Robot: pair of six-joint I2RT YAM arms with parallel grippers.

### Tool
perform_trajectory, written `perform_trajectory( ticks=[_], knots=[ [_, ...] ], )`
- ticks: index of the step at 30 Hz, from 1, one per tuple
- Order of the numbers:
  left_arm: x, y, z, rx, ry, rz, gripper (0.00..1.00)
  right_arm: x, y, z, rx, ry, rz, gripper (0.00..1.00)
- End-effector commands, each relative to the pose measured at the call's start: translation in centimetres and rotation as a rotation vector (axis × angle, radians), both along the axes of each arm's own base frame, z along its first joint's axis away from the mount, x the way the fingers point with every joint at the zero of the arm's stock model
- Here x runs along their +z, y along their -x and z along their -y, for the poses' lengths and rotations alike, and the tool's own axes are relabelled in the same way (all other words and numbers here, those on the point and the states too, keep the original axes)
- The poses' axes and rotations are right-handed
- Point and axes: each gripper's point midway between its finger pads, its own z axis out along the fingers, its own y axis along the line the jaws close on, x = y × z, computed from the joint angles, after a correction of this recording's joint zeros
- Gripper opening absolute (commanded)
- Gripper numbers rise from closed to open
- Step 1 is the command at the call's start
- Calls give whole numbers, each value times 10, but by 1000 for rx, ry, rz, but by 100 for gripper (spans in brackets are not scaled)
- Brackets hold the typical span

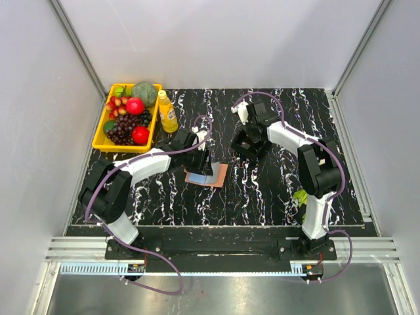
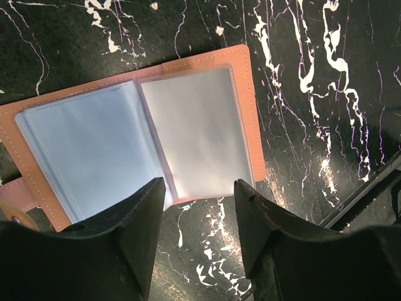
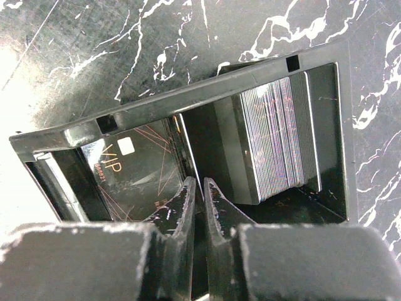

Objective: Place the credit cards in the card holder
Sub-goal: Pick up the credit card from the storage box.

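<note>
In the top view, the card holder (image 1: 217, 176) is seen lying opened and flat on the table (image 1: 275, 190), directly under and just in front of the left gripper (image 1: 202, 156). Its long axis runs nearly left to right, with a slight tilt. The right gripper (image 1: 252, 142) is held well apart from it, to the right. No card can be made out in this view.

In the left wrist view, the jaws are spread and nothing is held between them. The card holder lies just ahead of the fingertips, apart from them. Its clear sleeves (image 2: 200, 132) are turned upward and appear empty. The fold runs toward the gripper, and the opened length crosses the view from lower left to upper right. The snap tab (image 2: 15, 204) points to the left of the gripper.

In the right wrist view, the black box (image 3: 207, 88) is seen just ahead of the fingers (image 3: 182, 207), which are drawn almost fully together, so that only a narrow slit is left. Whether a thin edge is pinched there cannot be told. The credit cards (image 3: 276, 138) stand on edge as a stack ahead and to the right of the fingertips. One dark card marked VIP (image 3: 135, 169) leans ahead and to the left.

It is judged that the task is at its beginning: the holder is opened, but no card is seen inside it yet.
</note>
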Motion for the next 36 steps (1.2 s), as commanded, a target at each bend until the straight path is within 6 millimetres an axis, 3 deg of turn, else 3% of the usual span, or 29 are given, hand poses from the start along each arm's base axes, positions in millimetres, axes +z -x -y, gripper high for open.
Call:
perform_trajectory(
  ticks=[1,5,13,16,20,29,36],
  knots=[
    [7,-5,4,-15,19,38,53,-23,15,-4,22,-9,-102,16],
    [6,-5,5,-16,19,35,53,-30,9,5,-16,42,-101,16],
    [7,-5,5,-16,18,34,53,-34,12,2,2,33,-124,15],
    [6,-5,4,-15,16,36,53,-31,8,6,-21,44,-108,0],
    [7,-5,4,-14,16,39,53,-13,2,-1,-14,5,-68,0],
    [18,-12,0,20,10,80,54,61,3,-11,-4,-113,58,0],
    [22,-15,-5,52,-4,105,55,90,17,-10,-19,-182,92,0]
  ],
)
